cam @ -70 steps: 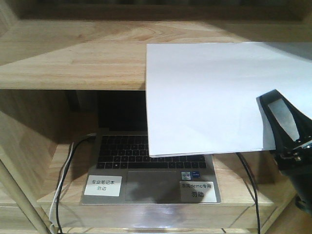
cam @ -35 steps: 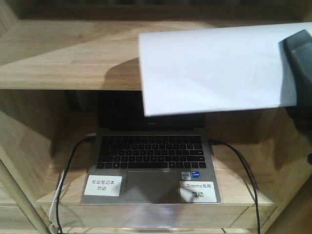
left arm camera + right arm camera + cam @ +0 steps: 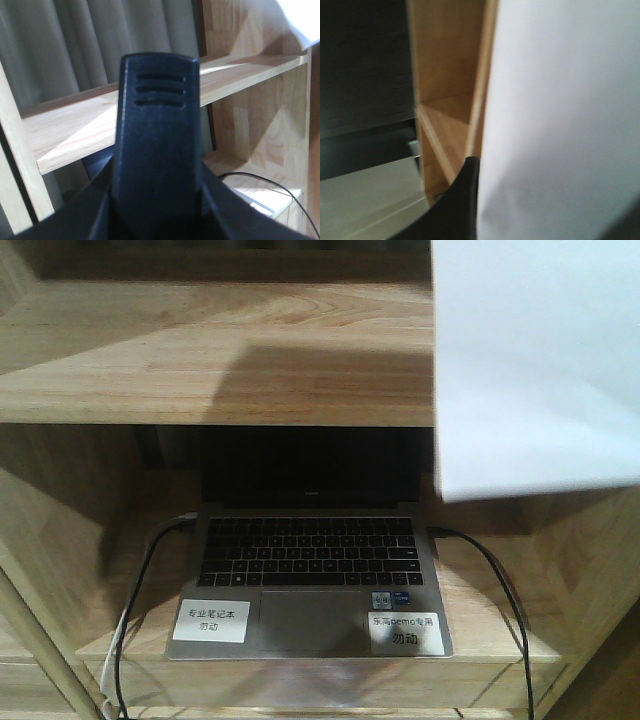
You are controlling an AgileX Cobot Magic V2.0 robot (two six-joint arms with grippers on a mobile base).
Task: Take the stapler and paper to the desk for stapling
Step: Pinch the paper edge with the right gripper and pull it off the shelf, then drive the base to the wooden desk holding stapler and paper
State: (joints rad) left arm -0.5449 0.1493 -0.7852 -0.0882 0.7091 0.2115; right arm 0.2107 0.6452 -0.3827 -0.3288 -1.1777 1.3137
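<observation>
Paper [image 3: 535, 370] upright in R jaws — front of shelf [image 3: 200, 370] (laptop [image 3: 310, 570] below-left)

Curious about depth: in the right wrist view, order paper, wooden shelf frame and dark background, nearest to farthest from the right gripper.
1. paper, right side, against the right gripper.
2. wooden shelf frame, centre.
3. dark background, far left.
</observation>
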